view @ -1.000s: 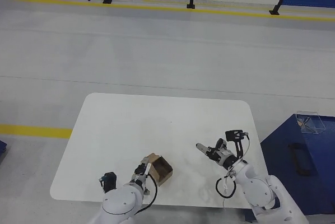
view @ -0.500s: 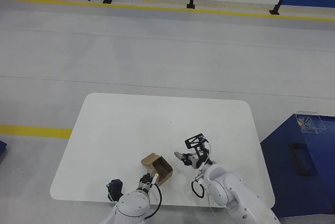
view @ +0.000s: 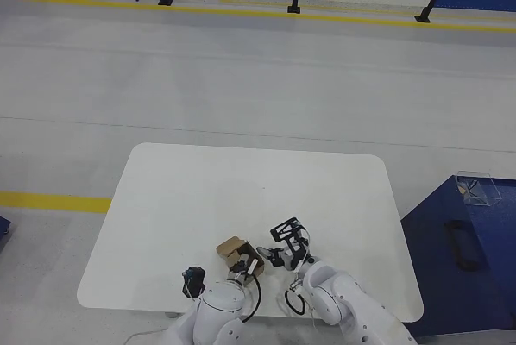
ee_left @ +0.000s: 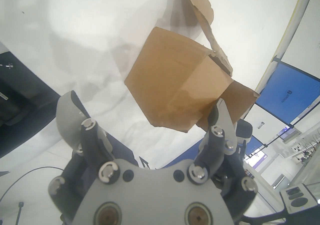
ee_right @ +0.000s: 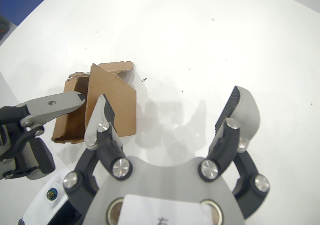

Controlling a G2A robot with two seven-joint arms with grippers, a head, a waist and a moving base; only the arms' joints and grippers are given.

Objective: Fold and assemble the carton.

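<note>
A small brown carton [view: 239, 252] lies on its side near the front edge of the white table [view: 241, 181], with flaps loose at both ends. My left gripper [view: 248, 266] is open right in front of it. In the left wrist view the carton [ee_left: 170, 78] hangs just past the open left gripper [ee_left: 145, 107], and one fingertip [ee_left: 221, 110] reaches into its open end. My right gripper [view: 272, 254] is open beside the carton. In the right wrist view one finger [ee_right: 103, 107] of the right gripper [ee_right: 172, 101] rests against the carton's side panel [ee_right: 115, 91].
A blue cabinet [view: 474, 250] stands to the right of the table, with a clear plastic box [view: 478, 185] on top. The table's back and left parts are bare white surface. The carton lies close to the table's front edge.
The right arm has swung left across the table, up to the carton. The left arm has shifted right along the front edge, staying by the carton.
</note>
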